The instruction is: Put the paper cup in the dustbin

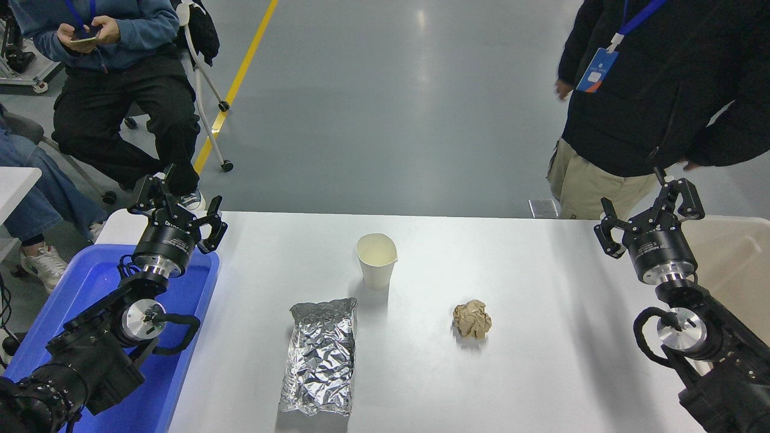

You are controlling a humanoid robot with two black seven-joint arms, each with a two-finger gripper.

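The paper cup (376, 260), white with a cream inside, stands upright near the middle of the white table (541, 361). My right gripper (648, 210) is open and empty, raised at the table's right edge, far right of the cup. A cream-coloured bin (740, 264) sits at the right edge behind the right arm. My left gripper (178, 203) is open and empty, parked at the lower left above a blue bin (90, 282).
A silver foil bag (320, 356) lies in front of the cup, toward me. A crumpled brown paper ball (472, 319) lies right of it. A person in a dark jacket (649, 90) stands at the far right; another sits at the far left with a phone.
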